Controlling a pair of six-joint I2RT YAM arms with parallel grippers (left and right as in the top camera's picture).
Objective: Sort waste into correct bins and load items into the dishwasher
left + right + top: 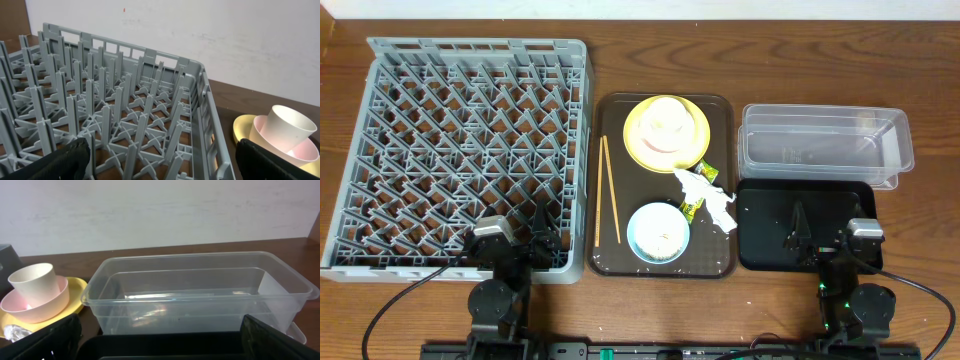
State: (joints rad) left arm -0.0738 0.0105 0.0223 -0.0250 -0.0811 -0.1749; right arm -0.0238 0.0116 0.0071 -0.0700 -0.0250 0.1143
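The right gripper [818, 238] is found over the black tray [765, 250], with its jaws spread wide and nothing held. The left gripper [523, 242] is found over the near right corner of the dish rack [470, 45], its jaws likewise wide apart and empty.

The crumpled napkin [720, 205] is located at the right edge of the serving tray [610, 255], just beside the black tray and to the left of the right jaws. The right arm is judged the nearer. The napkin's long axis is seen to run diagonally, from the yellow plate [638, 150] towards the black tray.

The napkin is noted as white, loosely wadded and irregular in outline. The yellow-green wrapper [704, 174] is seen lying against it, so a clean separate grasp is judged doubtful.
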